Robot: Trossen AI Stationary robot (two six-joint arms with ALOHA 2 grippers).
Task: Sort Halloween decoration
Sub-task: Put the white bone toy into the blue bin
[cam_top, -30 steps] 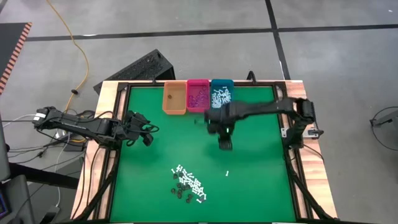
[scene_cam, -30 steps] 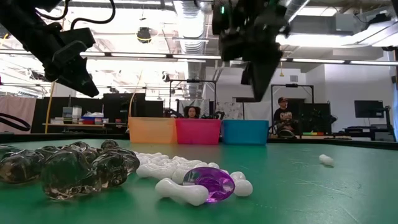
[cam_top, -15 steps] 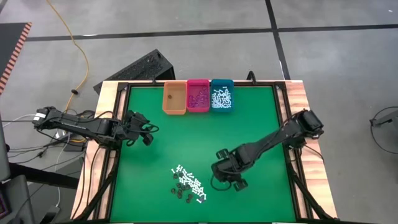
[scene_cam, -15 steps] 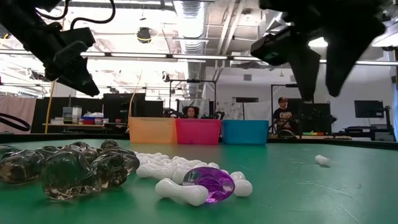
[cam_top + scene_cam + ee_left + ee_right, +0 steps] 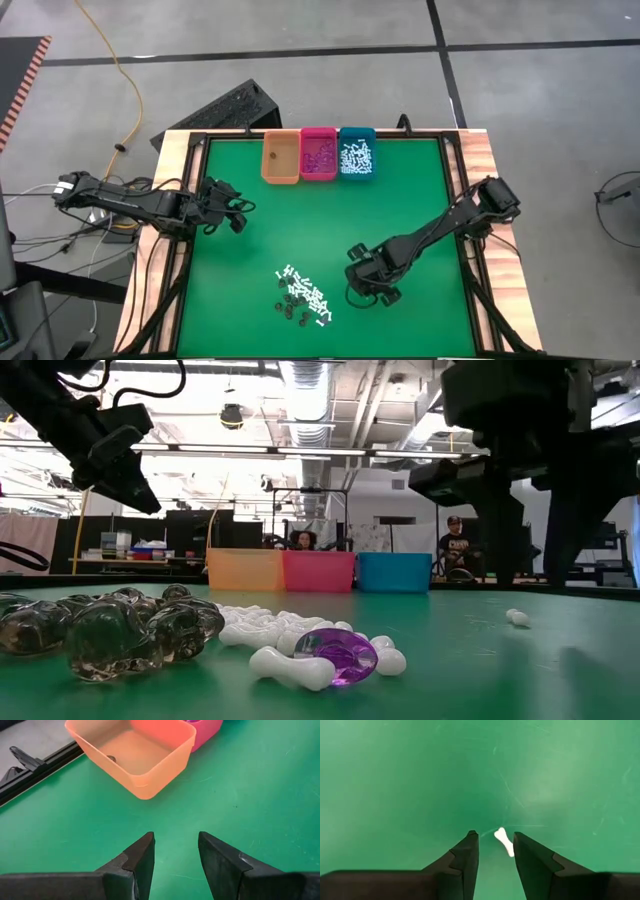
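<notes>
While my left gripper (image 5: pixel 175 851) waits open, my right gripper (image 5: pixel 496 849) (jaws parted) has dropped from the bins to straddle a stray white bone (image 5: pixel 504 841).

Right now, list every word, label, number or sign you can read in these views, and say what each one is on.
None can be read.
Orange bin, pink bin and teal bin: no lettering shows.
Green table: plain, no markings.
Monitor in the room behind: dark, nothing legible.
Shelf items behind the table: too small and blurred to read.
</notes>
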